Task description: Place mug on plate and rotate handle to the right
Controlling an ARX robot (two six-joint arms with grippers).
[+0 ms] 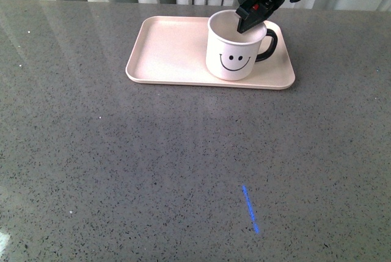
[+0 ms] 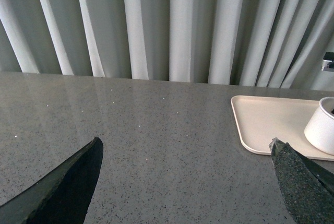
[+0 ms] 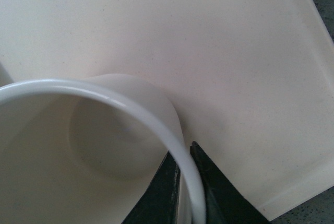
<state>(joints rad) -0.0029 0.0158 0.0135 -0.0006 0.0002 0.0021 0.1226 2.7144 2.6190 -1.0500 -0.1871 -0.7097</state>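
Standing upright on right part of plate (image 1: 165,54), near its front edge: mug (image 1: 231,54), handle (image 1: 269,44) pointing right. Right pincer (image 3: 186,182) pinching mug rim, one finger inside, one outside. Left pincer (image 2: 185,182) hovering spread apart above tabletop (image 1: 122,164), holding nothing.

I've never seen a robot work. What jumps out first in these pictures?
A white smiley mug stands on the right part of a pink plate at the far side of the grey table, its black handle pointing right. The right gripper pinches its rim, one finger inside.
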